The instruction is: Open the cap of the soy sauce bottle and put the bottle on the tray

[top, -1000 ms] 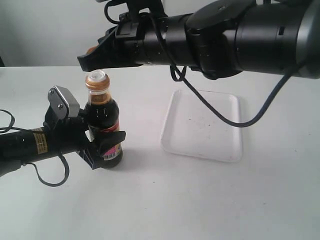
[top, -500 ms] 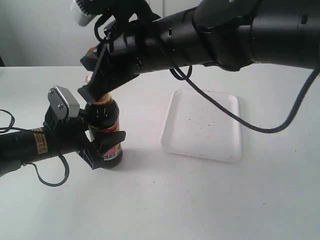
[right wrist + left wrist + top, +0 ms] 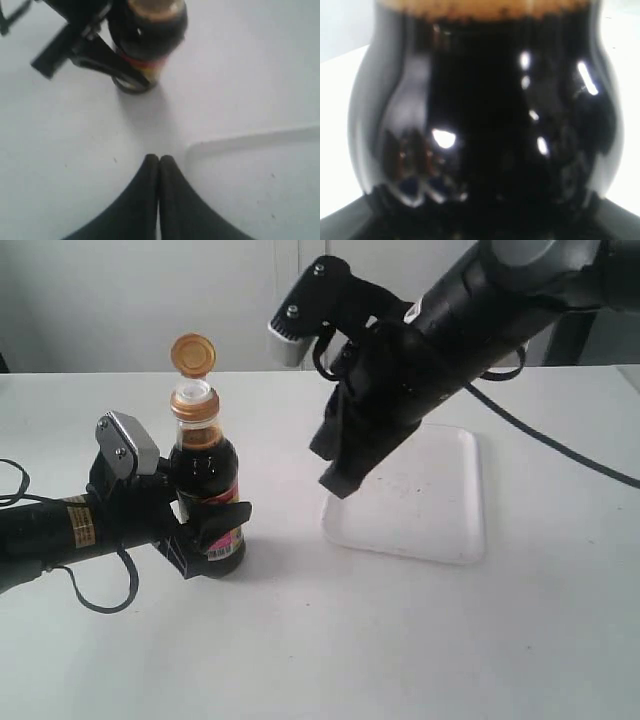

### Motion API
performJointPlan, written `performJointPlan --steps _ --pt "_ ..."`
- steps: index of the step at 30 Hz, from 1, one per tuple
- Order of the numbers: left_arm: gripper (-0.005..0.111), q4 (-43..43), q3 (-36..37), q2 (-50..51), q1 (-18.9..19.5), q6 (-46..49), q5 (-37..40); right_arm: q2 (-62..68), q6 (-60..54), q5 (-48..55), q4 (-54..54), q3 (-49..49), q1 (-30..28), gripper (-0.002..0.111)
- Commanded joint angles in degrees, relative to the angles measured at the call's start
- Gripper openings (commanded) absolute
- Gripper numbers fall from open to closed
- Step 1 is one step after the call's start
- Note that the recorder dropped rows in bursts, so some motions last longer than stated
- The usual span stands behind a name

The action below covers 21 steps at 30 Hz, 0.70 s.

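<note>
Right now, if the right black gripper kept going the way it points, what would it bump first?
Probably the white table, just beside the flat white rectangular tray's corner. The right gripper points down there, though depth is unclear.

A plain white table (image 3: 330,640) carries a bottle (image 3: 207,490) upright and, well apart, a flat tray (image 3: 440,525).
</note>
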Motion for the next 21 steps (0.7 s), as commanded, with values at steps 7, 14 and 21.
performJointPlan --steps 7,14,21 --pt "0.000 0.70 0.34 -0.05 -0.20 0.15 0.48 -0.62 12.31 10.46 -16.89 -0.10 -2.61 0.000" --pt "0.000 0.47 0.34 -0.05 -0.20 0.15 0.48 -0.62 21.07 10.23 -17.62 -0.10 -10.92 0.000" --pt "0.000 0.47 0.34 -0.05 -0.20 0.15 0.48 -0.62 24.86 8.95 -17.62 -0.10 -19.41 0.000"
